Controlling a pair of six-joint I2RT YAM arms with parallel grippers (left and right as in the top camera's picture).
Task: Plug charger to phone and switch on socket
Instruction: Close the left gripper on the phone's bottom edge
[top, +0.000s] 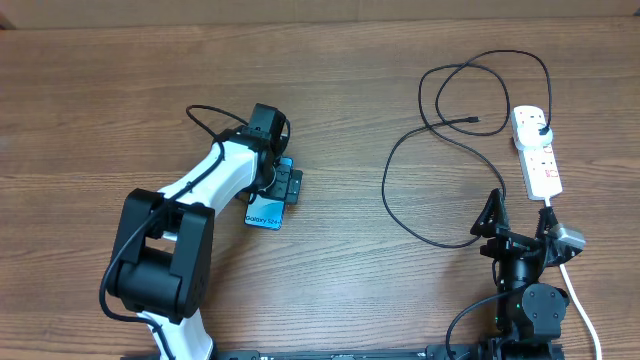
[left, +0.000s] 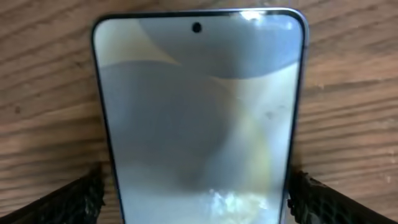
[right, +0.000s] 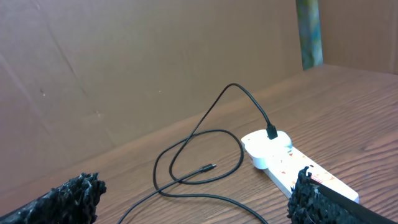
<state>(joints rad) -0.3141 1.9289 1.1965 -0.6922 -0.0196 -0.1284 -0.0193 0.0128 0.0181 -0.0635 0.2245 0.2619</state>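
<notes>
The phone (top: 264, 213) lies flat on the wooden table, its pale screen (left: 199, 118) filling the left wrist view. My left gripper (top: 276, 186) hangs over it, open, one finger (left: 68, 199) at each long edge with a thin gap on either side. The white socket (top: 537, 150) lies at the right, with the white charger in its far end. The charger cable (top: 400, 190) loops across the table and its connector tip (top: 475, 121) lies loose. My right gripper (top: 519, 214) stands open near the socket's near end, facing the cable tip (right: 208, 168) and the socket (right: 292, 163).
The socket's thick white cord (top: 580, 300) runs back past the right arm's base toward the front edge. A brown cardboard wall (right: 155, 62) stands behind the table. Bare wood lies between the two arms.
</notes>
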